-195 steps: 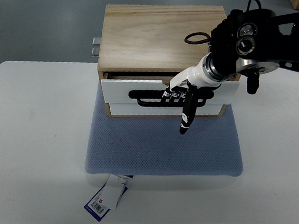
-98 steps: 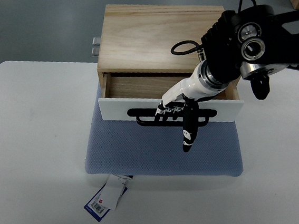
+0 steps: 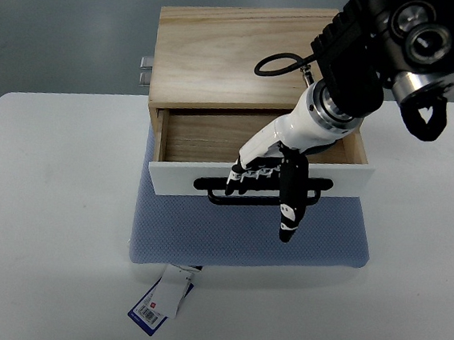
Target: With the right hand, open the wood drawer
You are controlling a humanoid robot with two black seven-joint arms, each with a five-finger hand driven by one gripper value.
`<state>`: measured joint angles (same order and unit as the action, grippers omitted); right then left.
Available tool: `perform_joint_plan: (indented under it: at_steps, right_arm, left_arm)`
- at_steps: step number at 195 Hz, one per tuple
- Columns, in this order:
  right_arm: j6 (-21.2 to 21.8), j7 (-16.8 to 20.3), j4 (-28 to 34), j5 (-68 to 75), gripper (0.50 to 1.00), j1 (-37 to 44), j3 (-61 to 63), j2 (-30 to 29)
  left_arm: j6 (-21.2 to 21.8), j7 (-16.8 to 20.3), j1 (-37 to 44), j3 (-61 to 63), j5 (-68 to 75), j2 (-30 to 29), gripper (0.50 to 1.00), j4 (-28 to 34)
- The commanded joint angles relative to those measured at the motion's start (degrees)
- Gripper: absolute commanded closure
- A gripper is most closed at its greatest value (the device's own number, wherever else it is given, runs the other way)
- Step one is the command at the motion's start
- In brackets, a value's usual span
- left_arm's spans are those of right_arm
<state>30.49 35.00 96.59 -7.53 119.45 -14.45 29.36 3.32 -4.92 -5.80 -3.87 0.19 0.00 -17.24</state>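
A light wooden box (image 3: 230, 54) stands on a blue mat (image 3: 245, 232), its drawer (image 3: 206, 136) pulled out toward me so the bare wooden inside shows. The drawer's white front (image 3: 178, 177) carries a black bar handle (image 3: 213, 186). My right hand (image 3: 262, 177) comes in from the upper right over the drawer, with its fingers curled over the handle near its middle. Its black thumb (image 3: 290, 208) points down past the front over the mat. My left arm does not show.
The box and mat sit on a white table (image 3: 45, 225). A paper tag (image 3: 158, 300) lies at the mat's front left corner. A metal bracket (image 3: 146, 70) sticks out at the box's left back. Grey floor lies beyond the table.
The drawer has slid out toward me, from barely open to well open. My right hand moved down the picture with the handle in its fingers.
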Motion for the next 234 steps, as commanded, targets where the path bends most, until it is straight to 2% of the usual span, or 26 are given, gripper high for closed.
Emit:
perform_joint_plan:
  at_steps: [1,5,6,19,29,30,62,77,98,106,107,117,119,121,123,136,152,178,188,189,199,212,213,215,234]
  right_arm:
    - [-0.2,0.0,-1.8,1.0,0.560,1.7,3.6,2.0]
    - [-0.2,0.0,-1.8,1.0,0.560,1.7,3.6,2.0]
    - [-0.1,0.0,-4.5,1.0,0.560,2.1,6.1,4.2]
    - [0.2,0.0,-8.9,0.8,0.560,1.4,9.1,7.2]
    - [0.2,0.0,-8.9,0.8,0.560,1.4,9.1,7.2]
    - [0.1,0.0,-13.2,0.5,0.560,0.4,11.3,9.2]
    - [-1.3,-0.6,-28.4,0.1,0.560,-9.5,18.7,12.9]
    - [-4.9,-5.2,-36.4,0.2,0.560,-16.3,24.6,13.0]
    - [-10.8,-14.7,-45.3,0.4,0.560,-28.8,36.1,12.6]
    - [-10.8,-14.7,-45.3,0.4,0.560,-28.8,36.1,12.6]
    - [-11.9,-19.9,-47.8,0.9,0.560,-34.8,41.9,12.5]
    - [-12.3,-25.5,-49.9,1.2,0.560,-41.9,48.1,11.9]
    - [-12.3,-25.5,-49.9,1.2,0.560,-41.9,48.1,11.9]
    - [-12.6,-27.4,-50.5,1.3,0.560,-44.6,50.5,11.7]
    - [-12.6,-27.4,-50.5,1.3,0.560,-44.7,50.5,11.7]
    - [-12.8,-33.4,-52.1,2.4,0.558,-53.9,58.7,9.1]
    - [-13.0,-36.8,-53.5,4.3,0.558,-61.7,66.8,4.4]
    - [-13.1,-38.1,-56.2,6.1,0.558,-69.0,76.3,-4.3]
    - [-13.1,-38.1,-56.3,6.1,0.558,-69.0,76.3,-4.3]
    - [-13.0,-38.6,-57.9,6.2,0.558,-70.9,80.5,-7.9]
    - [-12.8,-39.0,-60.2,6.2,0.556,-72.2,84.1,-11.0]
    - [-12.7,-39.0,-60.6,6.2,0.556,-72.3,84.8,-11.5]
    - [-12.1,-39.0,-62.6,6.2,0.556,-73.1,87.2,-13.8]
    - [-12.1,-39.0,-62.9,6.2,0.556,-73.3,87.6,-14.2]
    - [-12.0,-39.0,-63.8,6.2,0.556,-74.5,88.5,-15.8]
  left_arm:
    - [0.0,0.0,0.0,0.0,0.0,0.0,0.500,0.0]
    - [0.0,0.0,0.0,0.0,0.0,0.0,0.500,0.0]
    - [-0.1,0.0,0.0,0.0,0.0,0.0,0.500,-0.1]
    - [-0.1,-0.1,0.0,0.1,0.0,0.0,0.500,-0.1]
    - [-0.1,-0.1,0.0,0.1,0.0,0.0,0.500,-0.1]
    - [-0.1,0.0,0.0,0.2,0.0,0.0,0.500,-0.1]
    - [-0.1,-0.1,0.0,0.3,0.1,0.0,0.500,-0.2]
    - [-0.1,-0.1,-0.1,0.2,0.1,0.0,0.500,-0.4]
    - [0.0,-0.1,-0.1,0.2,0.1,0.0,0.500,-0.5]
    - [0.0,-0.1,-0.1,0.2,0.1,0.0,0.500,-0.5]
    - [0.0,-0.1,-0.1,0.2,0.1,0.0,0.500,-0.5]
    - [0.0,-0.1,0.0,0.2,0.1,0.0,0.500,-0.5]
    - [0.0,-0.1,0.0,0.2,0.1,0.0,0.500,-0.5]
    - [0.0,-0.1,-0.1,0.2,0.1,0.0,0.500,-0.6]
    - [0.0,-0.1,-0.1,0.2,0.1,0.0,0.500,-0.6]
    - [0.0,-0.1,0.0,0.2,0.2,0.0,0.500,-0.6]
    - [0.0,-0.1,-0.1,0.2,0.2,0.0,0.500,-0.6]
    - [0.2,-0.1,-0.1,0.2,0.1,0.0,0.500,-0.6]
    - [0.2,-0.1,-0.1,0.2,0.1,0.0,0.500,-0.6]
    - [0.3,-0.1,-0.1,0.2,0.1,0.0,0.500,-0.5]
    - [0.3,-0.1,0.0,0.2,0.1,0.0,0.500,-0.3]
    - [0.3,-0.1,0.0,0.2,0.1,0.0,0.500,-0.3]
    - [0.3,-0.1,0.0,0.2,0.1,0.0,0.500,-0.2]
    - [0.3,-0.1,0.0,0.2,0.1,0.0,0.500,-0.2]
    - [0.3,-0.1,0.0,0.2,0.1,0.0,0.500,-0.2]
